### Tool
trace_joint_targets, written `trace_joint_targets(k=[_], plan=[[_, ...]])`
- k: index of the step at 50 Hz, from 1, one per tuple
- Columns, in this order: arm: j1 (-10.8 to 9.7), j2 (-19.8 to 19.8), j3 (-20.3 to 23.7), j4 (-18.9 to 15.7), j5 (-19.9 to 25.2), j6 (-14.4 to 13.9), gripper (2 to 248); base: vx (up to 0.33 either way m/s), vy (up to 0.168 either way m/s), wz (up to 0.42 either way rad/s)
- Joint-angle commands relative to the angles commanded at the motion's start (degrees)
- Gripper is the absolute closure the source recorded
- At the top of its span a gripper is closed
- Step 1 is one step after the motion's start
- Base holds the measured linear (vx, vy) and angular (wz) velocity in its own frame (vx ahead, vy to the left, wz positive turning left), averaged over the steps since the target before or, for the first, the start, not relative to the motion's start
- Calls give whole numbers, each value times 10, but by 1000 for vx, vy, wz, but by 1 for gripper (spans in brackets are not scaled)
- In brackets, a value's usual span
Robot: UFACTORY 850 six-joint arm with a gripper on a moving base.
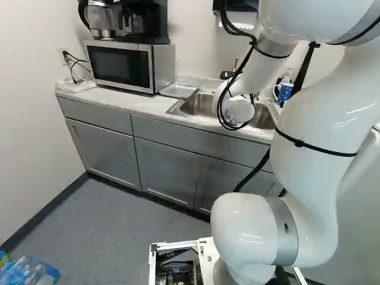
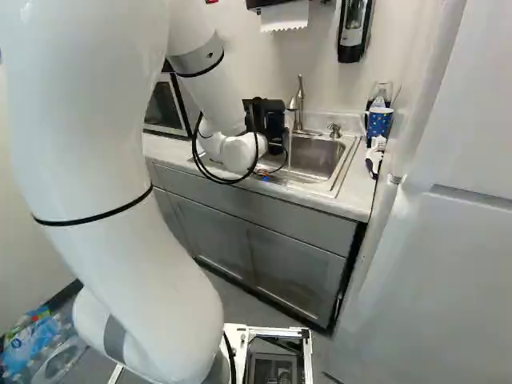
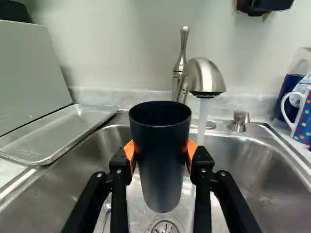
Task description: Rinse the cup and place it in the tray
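In the right base view the black gripper (image 2: 274, 134) is partly hidden behind the arm's white wrist, over the sink. The wrist view shows the gripper (image 3: 161, 154) shut on a dark cup (image 3: 160, 167), an orange pad on each side. The cup stands upright, open end up, above the sink (image 3: 252, 179). Water (image 3: 203, 114) runs from the faucet (image 3: 206, 77) and falls beside the cup, passing behind one finger. A shallow metal tray (image 3: 63, 128) lies on the counter beside the sink, with nothing on it.
The microwave (image 1: 122, 65) stands beyond the tray, a coffee maker (image 1: 136, 21) on top. On the sink's other side are a dotted blue mug (image 2: 379, 122) and a brush (image 2: 375, 154). A tall white panel (image 2: 456, 208) stands close at the right of the right base view.
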Motion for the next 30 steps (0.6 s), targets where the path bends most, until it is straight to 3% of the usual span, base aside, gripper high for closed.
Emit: trace_joint_targets(k=[30], plan=[[-38, 1, 1, 0, -22, 0, 128, 0, 0, 0]])
